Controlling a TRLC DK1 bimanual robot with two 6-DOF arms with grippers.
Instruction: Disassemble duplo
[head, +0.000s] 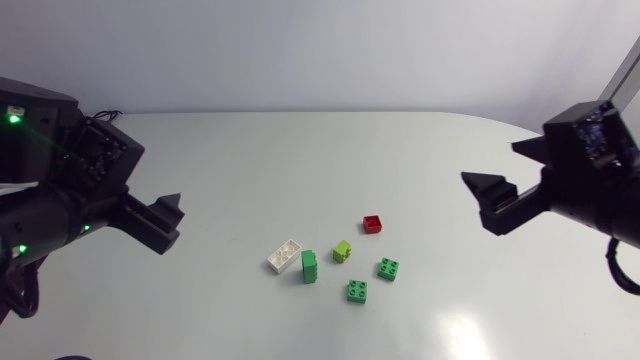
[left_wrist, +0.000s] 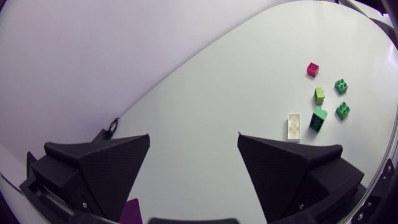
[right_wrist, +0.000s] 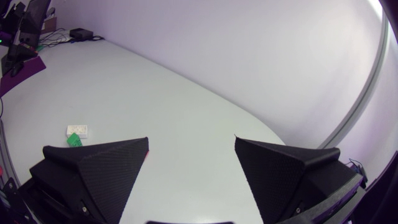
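Your left gripper (left_wrist: 193, 135) and right gripper (right_wrist: 191, 139) hang open and empty, well away from the white brick (head: 285, 256). Just beside that brick stands a dark green brick (head: 310, 266). The lime brick (head: 342, 251), red brick (head: 372, 224) and two green bricks (head: 388, 268) lie loose beyond it. The job looks nearly done; your next move is probably to draw both arms back, away from the bricks.

White desk (head: 300, 160) below me, loose duplo on it: white brick (head: 285, 256) just beside dark green brick (head: 310, 266), lime brick (head: 342, 251), red brick (head: 372, 224), green brick (head: 389, 269), second green brick (head: 357, 291).
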